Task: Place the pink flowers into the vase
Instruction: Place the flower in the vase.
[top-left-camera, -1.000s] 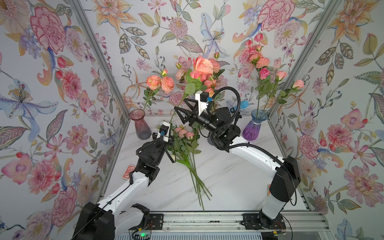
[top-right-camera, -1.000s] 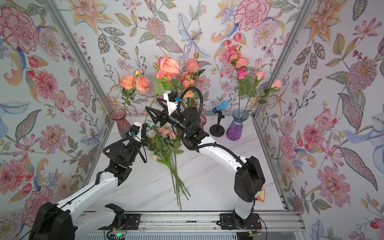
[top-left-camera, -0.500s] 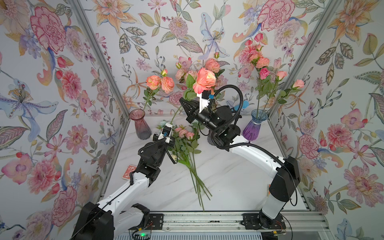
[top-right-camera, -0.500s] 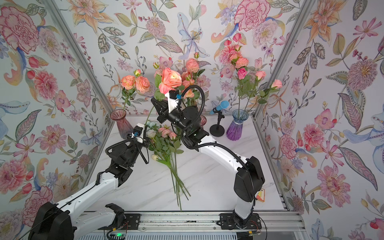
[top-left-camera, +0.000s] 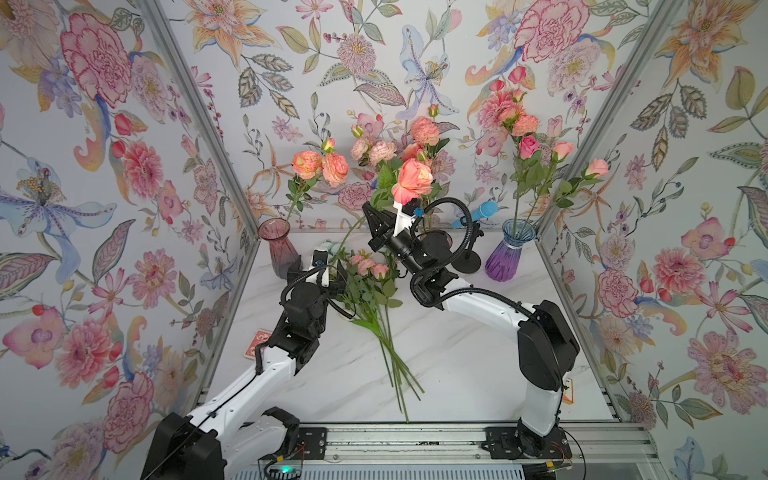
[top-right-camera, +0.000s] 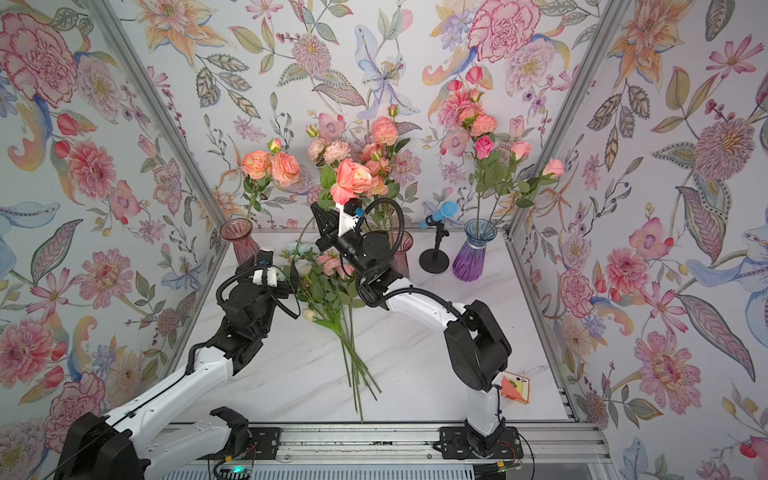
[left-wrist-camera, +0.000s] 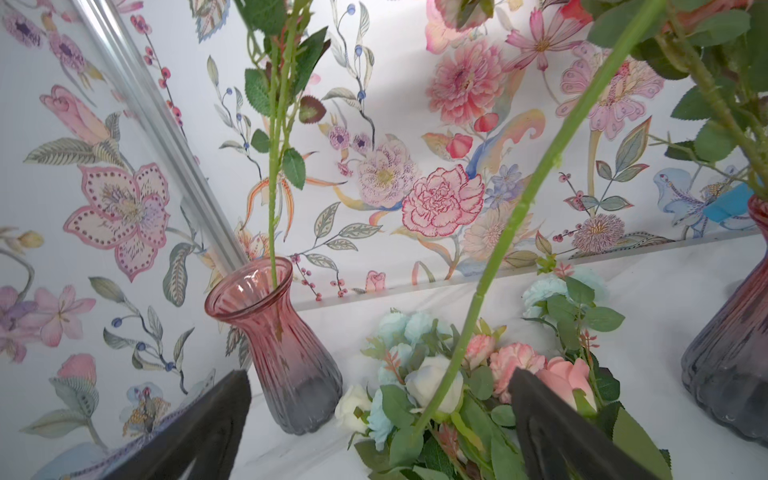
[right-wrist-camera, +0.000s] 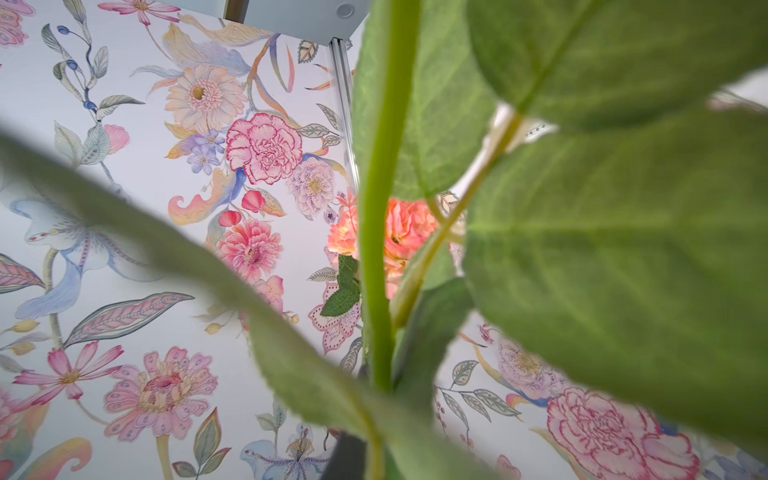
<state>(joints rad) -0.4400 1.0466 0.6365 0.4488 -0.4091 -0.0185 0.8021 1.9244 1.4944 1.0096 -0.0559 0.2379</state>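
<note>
Pink flowers (top-left-camera: 368, 266) lie in a mixed bunch on the worktop (top-left-camera: 457, 374), and more stand in the back vases (top-left-camera: 276, 245). One coral rose (top-left-camera: 411, 179) is up above the bunch, in front of the middle vase (top-right-camera: 401, 257), its stem pinched in the right jaws. Lower down, that stem slants between the left jaws, which are spread wide and clear of it, low over the bunch.

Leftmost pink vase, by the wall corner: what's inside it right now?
One green stem drops through the mouth of the leftmost pink vase, with salmon blooms on top. The tinted glass darkens toward the base, so the stem's lower end cannot be seen.
</note>
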